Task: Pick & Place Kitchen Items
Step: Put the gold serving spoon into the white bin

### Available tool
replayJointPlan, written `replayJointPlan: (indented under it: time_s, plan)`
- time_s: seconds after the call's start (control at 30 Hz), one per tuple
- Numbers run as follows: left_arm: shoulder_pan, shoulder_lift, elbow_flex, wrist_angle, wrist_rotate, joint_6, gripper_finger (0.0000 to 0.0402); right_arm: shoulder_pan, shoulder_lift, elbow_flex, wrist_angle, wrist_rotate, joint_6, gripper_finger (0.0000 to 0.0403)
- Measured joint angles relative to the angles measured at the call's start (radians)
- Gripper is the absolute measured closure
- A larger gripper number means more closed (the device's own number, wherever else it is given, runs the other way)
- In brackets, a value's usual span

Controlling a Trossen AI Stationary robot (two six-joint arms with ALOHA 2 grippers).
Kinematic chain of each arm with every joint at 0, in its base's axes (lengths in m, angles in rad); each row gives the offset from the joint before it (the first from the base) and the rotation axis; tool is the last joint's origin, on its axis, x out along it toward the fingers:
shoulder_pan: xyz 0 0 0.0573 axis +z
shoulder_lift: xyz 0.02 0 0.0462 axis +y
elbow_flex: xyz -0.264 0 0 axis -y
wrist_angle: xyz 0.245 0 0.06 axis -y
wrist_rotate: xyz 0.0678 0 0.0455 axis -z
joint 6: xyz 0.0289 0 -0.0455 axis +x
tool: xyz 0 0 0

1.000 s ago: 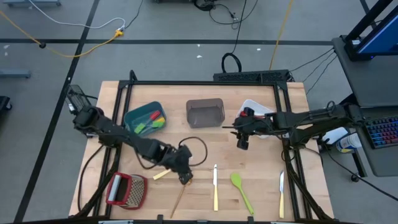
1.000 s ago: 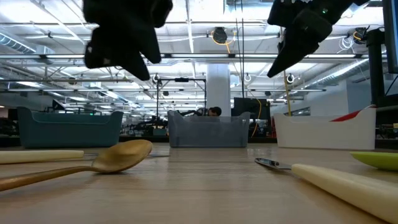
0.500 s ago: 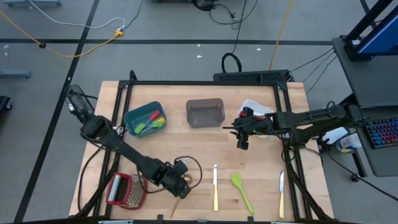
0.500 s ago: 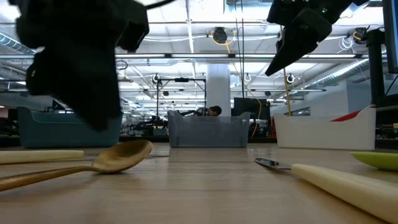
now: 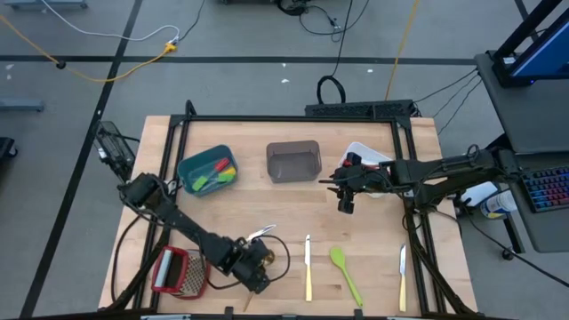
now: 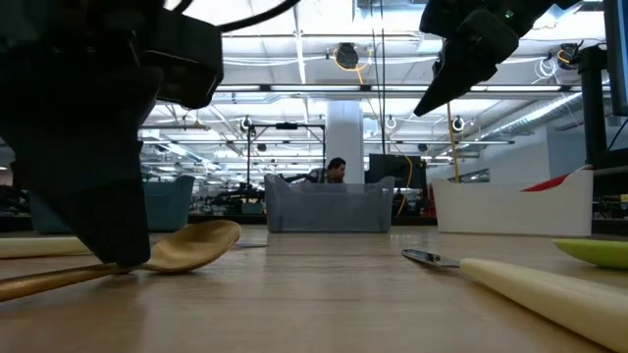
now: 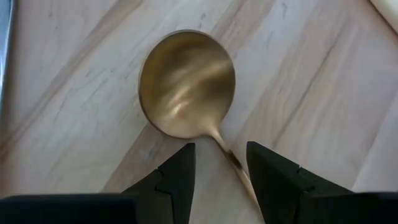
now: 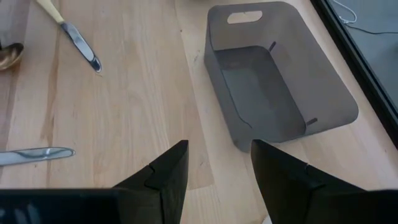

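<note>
Left gripper (image 7: 219,167), jaws apart, is being held astride the neck of the gold spoon (image 7: 186,84), lower-left centre of high view. Thin neck could be missed & the spoon flicked. Right gripper (image 5: 346,204), jaws apart, is being held mid-right.

Note for you: in the high view the left arm's wrist covers the gold spoon (image 7: 186,84) almost entirely. In the left wrist view its handle runs between the left gripper (image 7: 221,177) fingers and is cut off by the picture's edge, so you cannot tell whether the fingertips touch it.

In the low view the left arm's dark bulk hides part of the teal bin (image 6: 167,201) — the spoon handle exits at the edge.

Contents of the teal bin in the high view — coloured shapes, too small to name.
</note>
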Motion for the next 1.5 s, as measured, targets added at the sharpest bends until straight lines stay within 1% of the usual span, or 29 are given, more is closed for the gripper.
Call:
replayJointPlan:
  time_s: [0.1,0.2,0.33,0.43,0.47,0.5,0.6,0.77,0.87,0.93,1.0,1.1,1.2,1.27,1.37,1.43,1.5]
  plan:
    - [-0.014,0.002,0.000,-0.017,-0.019,0.043,0.0254,0.000,0.000,0.000,0.000,0.000,0.000,0.0236]
    - [-0.017,0.003,0.001,-0.078,-0.024,0.050,0.0275,0.000,0.000,0.000,0.000,0.000,0.000,0.0236]
    - [-0.015,0.004,0.002,-0.144,-0.026,0.048,0.0332,0.000,0.000,0.000,0.001,0.000,-0.011,0.0236]
    - [-0.003,0.003,0.001,-0.163,-0.032,0.051,0.0379,0.000,0.000,0.000,0.005,0.000,-0.035,0.0236]
    - [0.002,0.003,0.001,-0.165,-0.034,0.049,0.0388,0.000,0.000,0.000,0.009,0.000,-0.041,0.0236]
    - [0.008,0.003,0.001,-0.168,-0.035,0.052,0.0392,0.000,0.000,0.000,0.014,0.000,-0.044,0.0236]
    - [0.026,0.004,0.000,-0.172,-0.035,0.068,0.0386,0.000,0.000,0.000,0.035,0.000,-0.043,0.0236]
    - [0.053,-0.012,-0.003,-0.149,-0.059,0.087,0.0396,0.000,0.000,-0.056,0.187,-0.001,-0.080,0.0236]
    - [0.068,-0.037,-0.009,-0.153,-0.139,0.144,0.0393,0.000,0.000,-0.105,0.287,-0.002,-0.108,0.0236]
    - [0.082,-0.069,-0.012,-0.163,-0.191,0.175,0.0396,0.000,0.000,-0.130,0.325,-0.002,-0.115,0.0236]
    - [0.098,-0.105,-0.007,-0.139,-0.242,0.210,0.0397,0.000,0.000,-0.150,0.353,-0.003,-0.111,0.0236]
    - [0.127,-0.158,-0.007,-0.104,-0.311,0.319,0.0396,0.000,0.000,-0.166,0.357,-0.032,-0.073,0.0236]
    - [0.163,-0.202,-0.007,-0.001,-0.362,0.475,0.0398,0.001,0.000,-0.178,0.367,-0.081,-0.048,0.0236]
    - [0.191,-0.232,-0.006,0.081,-0.380,0.584,0.0396,0.002,0.000,-0.197,0.417,-0.106,-0.039,0.0236]
    - [0.233,-0.248,-0.005,0.191,-0.393,0.722,0.0398,0.006,0.000,-0.253,0.572,-0.107,-0.067,0.0236]
    - [0.265,-0.249,-0.005,0.291,-0.410,0.826,0.0398,0.006,0.000,-0.312,0.716,-0.110,-0.085,0.0236]
    - [0.295,-0.250,-0.005,0.377,-0.418,0.928,0.0397,0.006,0.000,-0.382,0.890,-0.141,-0.087,0.0236]
